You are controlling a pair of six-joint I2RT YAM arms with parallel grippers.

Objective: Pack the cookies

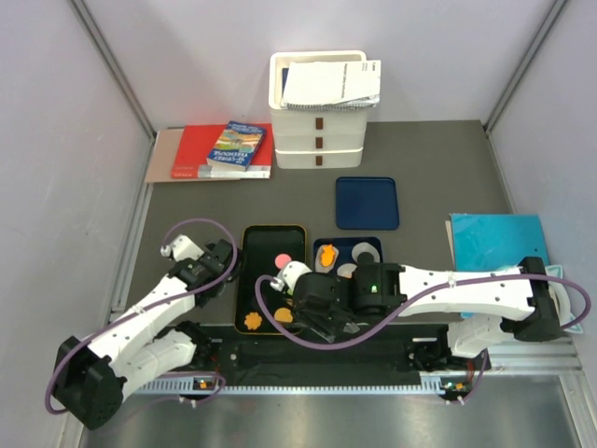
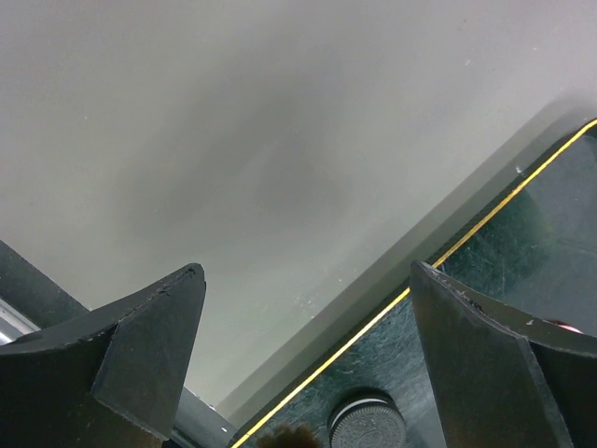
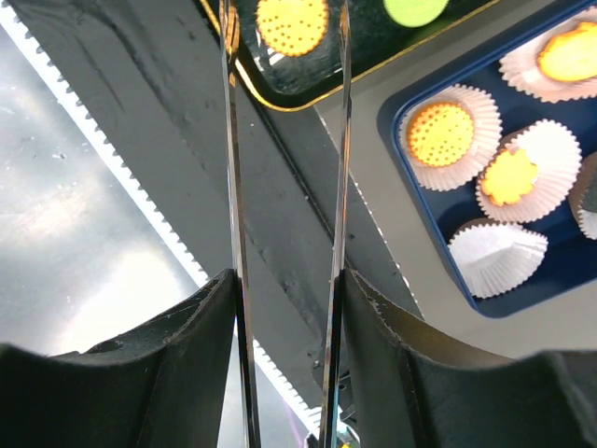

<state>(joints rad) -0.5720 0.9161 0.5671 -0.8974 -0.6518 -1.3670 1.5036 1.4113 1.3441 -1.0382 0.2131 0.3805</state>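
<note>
My right gripper [image 3: 287, 280] [image 1: 317, 301] is shut on metal tongs [image 3: 231, 168], whose two blades run out between its fingers. The blade tips stand either side of a round orange cookie [image 3: 291, 23] in the black gold-rimmed tray [image 1: 246, 271]; I cannot tell if they touch it. A green cookie [image 3: 415, 9] lies beside it. The tray also holds a pink cookie [image 1: 279, 258], an orange cookie [image 1: 249, 322] and a black sandwich cookie [image 2: 367, 425]. My left gripper [image 2: 308, 280] [image 1: 222, 263] is open and empty over the tray's left edge.
A small blue tray [image 3: 424, 243] [image 1: 378, 245] right of the black tray holds white paper cups, three with orange cookies [image 3: 440, 133], one empty [image 3: 496, 257]. A smaller blue tray [image 1: 367, 203], white stacked bins [image 1: 317, 140], books [image 1: 210, 154] and a teal folder [image 1: 494, 238] lie farther off.
</note>
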